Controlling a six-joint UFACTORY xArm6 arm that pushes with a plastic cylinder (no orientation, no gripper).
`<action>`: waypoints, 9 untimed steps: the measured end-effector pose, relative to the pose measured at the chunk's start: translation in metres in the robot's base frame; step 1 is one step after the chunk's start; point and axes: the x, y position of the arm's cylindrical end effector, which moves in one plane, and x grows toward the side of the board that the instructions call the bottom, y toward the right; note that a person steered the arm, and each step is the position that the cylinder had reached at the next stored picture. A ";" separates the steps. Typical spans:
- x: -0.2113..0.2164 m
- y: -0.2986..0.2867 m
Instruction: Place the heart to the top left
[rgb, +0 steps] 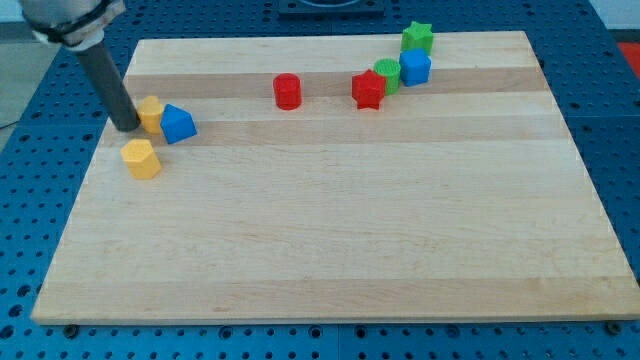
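Item one — the end effector: a straight dark rod slanting down from the view's top left, with my tip (128, 127) resting on the light wooden surface (330, 240) near its left edge. It has nothing to open or close; it grasps nothing and only presses sideways against things.

Item two — the task's thing: a yellow plastic block (151, 113), apparently the heart, though its outline is partly hidden by the rod and hard to confirm. It lies immediately to the view's right of the tip, touching or all but touching it.

Item three: a blue plastic block of roughly wedge-like shape (178, 123), pressed against the right side of that yellow block.

Item four: a second yellow block, hexagon-like (141, 158), just below the tip and apart from the pair.

Item five, well apart along the view's top: a red cylinder (287, 90), a red star-like block (368, 89), a green round block (387, 73), a blue cube-like block (414, 68), a green star (417, 37).

Judgement: the goal corner lies up and left, yet the tip stands on the heart's left side. A push toward the corner would seem to need the tip carried round to the block's lower right first, where the blue block crowds it.
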 end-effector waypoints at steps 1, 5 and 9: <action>0.010 0.000; -0.012 0.040; -0.050 0.032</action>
